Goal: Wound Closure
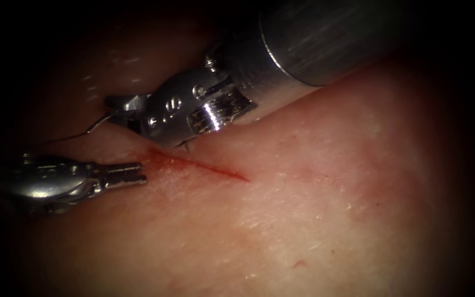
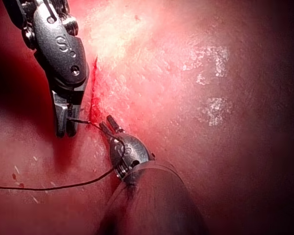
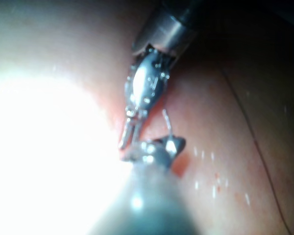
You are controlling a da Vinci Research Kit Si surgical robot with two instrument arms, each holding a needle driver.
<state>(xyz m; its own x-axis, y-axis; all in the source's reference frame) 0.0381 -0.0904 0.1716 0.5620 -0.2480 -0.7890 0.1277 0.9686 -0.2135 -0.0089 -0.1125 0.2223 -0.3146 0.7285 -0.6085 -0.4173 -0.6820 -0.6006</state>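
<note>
Right gripper (image 1: 121,110): closed on my needle (image 2: 78,120) near its tail, beyond the cut's (image 1: 199,165) left end.
Left gripper (image 1: 130,175): slightly parted, holding nothing, beside the cut.
Thread (image 2: 54,187): trails over the tissue (image 1: 314,220).

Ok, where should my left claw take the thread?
Take the thread on its slack run left of the cut, just past the right claw, which is shut on the needle. That run lies flat on the tissue, so probably bring the open, empty left claw down from above, jaws across it.
</note>
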